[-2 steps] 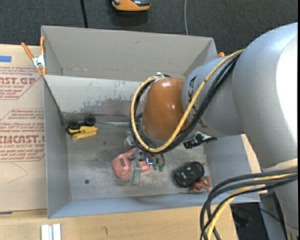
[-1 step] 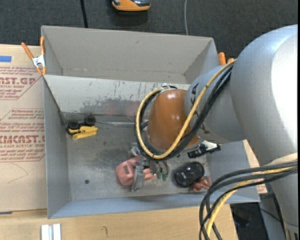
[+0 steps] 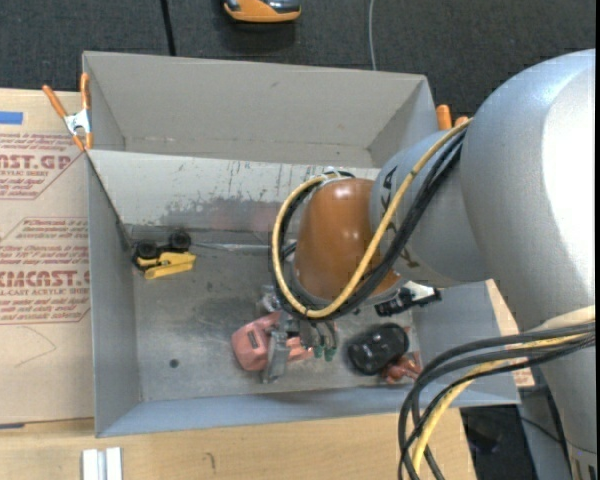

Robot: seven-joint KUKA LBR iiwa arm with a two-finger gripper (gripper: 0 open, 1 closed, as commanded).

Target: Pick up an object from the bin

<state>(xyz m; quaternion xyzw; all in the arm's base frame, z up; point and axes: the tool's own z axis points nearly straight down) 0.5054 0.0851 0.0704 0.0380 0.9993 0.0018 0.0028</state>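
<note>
As seen at front wall: black rounded object (image 3: 377,349), right of centre.
Gripper (image 3: 278,360): low at front centre, against pink lumpy object (image 3: 248,343); grip state cannot be told.
Far left: yellow-and-black tool (image 3: 165,261) on bin (image 3: 180,343) floor.

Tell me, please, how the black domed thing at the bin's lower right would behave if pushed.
The black domed thing looks hard and glossy, so it would probably slide rather than bend. Its low, broad shape makes tipping or rolling unlikely.
</note>
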